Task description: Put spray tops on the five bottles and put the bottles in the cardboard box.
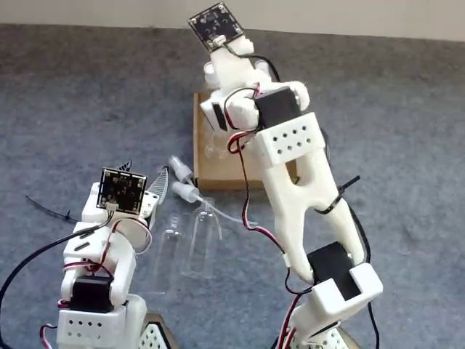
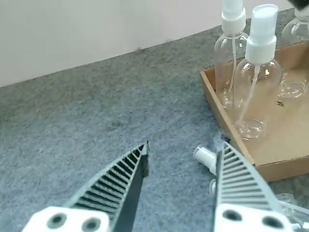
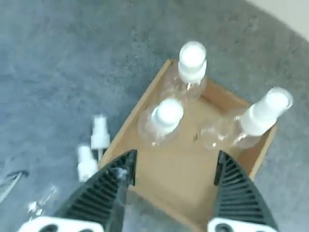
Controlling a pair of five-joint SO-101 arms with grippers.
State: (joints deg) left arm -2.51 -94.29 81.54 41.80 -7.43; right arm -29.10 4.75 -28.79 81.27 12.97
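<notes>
Left pincer (image 2: 184,147) and right pincer (image 3: 176,157) are partly open, empty; right is hanging above cardboard box (image 1: 218,174), risking toppling capped bottles (image 3: 166,121).

In the high view, the right arm (image 1: 290,160) covered most of the cardboard box (image 1: 218,174), hiding whatever stood inside. In the left wrist view, one bottle (image 2: 298,29) was cut off at the picture's corner, and a spray top (image 2: 203,157) lay partly behind a finger (image 2: 236,179) of the left gripper (image 2: 185,147). In the right wrist view, a clear thing (image 3: 41,205) near the edge was too blurred to tell.
</notes>
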